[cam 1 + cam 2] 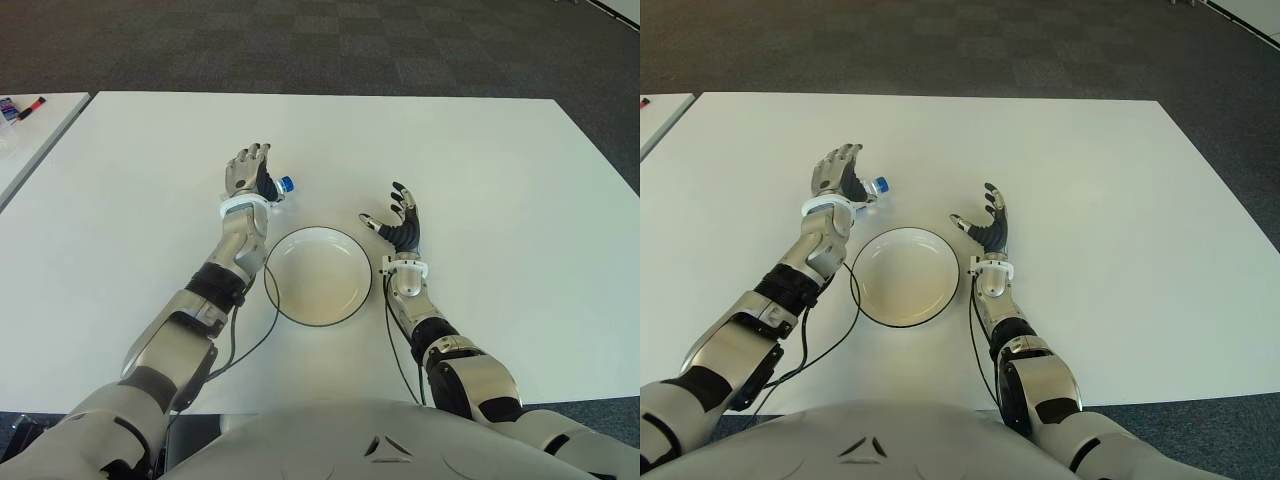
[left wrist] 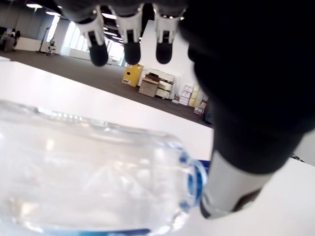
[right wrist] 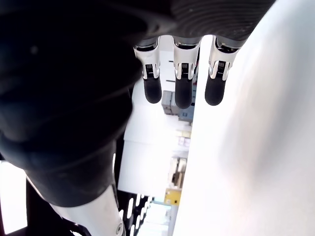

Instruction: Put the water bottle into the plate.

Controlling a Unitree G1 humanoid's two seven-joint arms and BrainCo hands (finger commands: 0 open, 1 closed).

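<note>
Nearest, the empty plate (image 1: 318,275) sits between both hands; beyond its left rim the left hand (image 1: 250,175), fingers spread, cups the lying water bottle (image 1: 283,186), cap pointing right, while the right hand (image 1: 400,225) hovers empty, fingers spread.

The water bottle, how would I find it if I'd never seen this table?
Start at the big white table and find the round white plate with a dark rim near the robot. Just beyond the plate's left edge, the robot's left hand is over a clear plastic water bottle lying on its side. Its blue cap, poking out beside the hand, is the only blue thing there.
</note>
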